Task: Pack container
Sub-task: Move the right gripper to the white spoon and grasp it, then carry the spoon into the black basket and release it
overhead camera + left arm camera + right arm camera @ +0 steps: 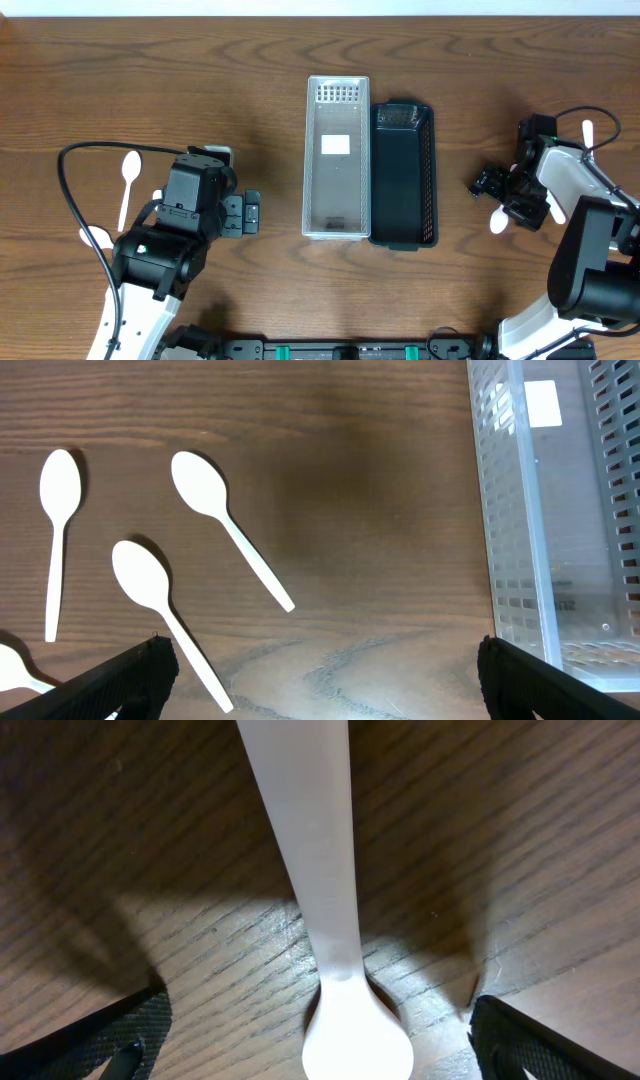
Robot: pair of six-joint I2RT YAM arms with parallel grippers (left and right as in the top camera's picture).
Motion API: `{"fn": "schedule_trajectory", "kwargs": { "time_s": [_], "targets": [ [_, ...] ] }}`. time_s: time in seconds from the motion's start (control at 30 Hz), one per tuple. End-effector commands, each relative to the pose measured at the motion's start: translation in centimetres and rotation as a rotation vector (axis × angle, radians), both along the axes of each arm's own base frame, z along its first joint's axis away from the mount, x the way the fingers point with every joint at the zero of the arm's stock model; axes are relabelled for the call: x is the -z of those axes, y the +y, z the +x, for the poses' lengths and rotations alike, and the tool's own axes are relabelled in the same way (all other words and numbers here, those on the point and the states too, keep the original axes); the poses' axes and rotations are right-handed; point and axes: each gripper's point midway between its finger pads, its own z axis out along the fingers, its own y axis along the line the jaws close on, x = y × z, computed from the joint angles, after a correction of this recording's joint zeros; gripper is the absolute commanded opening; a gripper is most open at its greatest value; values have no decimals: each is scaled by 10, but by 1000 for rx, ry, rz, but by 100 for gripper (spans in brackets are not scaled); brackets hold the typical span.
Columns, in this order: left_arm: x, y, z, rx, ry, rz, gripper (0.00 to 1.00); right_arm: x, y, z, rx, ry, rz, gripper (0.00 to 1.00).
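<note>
A white spoon lies between the wide-open, empty fingers of the right gripper, right of the clear container; left of it, the left gripper also gapes empty.

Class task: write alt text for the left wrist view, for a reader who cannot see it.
White plastic spoons lie scattered on a wooden table, left of a clear perforated container. The open jaws of the left gripper frame the bottom corners.
</note>
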Motion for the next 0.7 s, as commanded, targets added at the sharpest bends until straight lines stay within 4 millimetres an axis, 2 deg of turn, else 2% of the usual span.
{"fn": "schedule_trajectory", "kwargs": {
  "time_s": [0.0, 0.23, 0.4, 0.67],
  "targets": [
    [-10, 3, 3, -20, -27, 0, 98, 22, 0, -29, 10, 111, -3, 96],
    [-10, 3, 3, -20, -27, -1, 98, 23, 2, -36, 10, 135, 2, 77],
    [-10, 3, 3, -20, -27, 0, 98, 25, 3, -42, 10, 148, 5, 73],
    [-10, 3, 3, -20, -27, 0, 98, 26, 3, -44, 10, 154, 6, 57]
  ]
}}
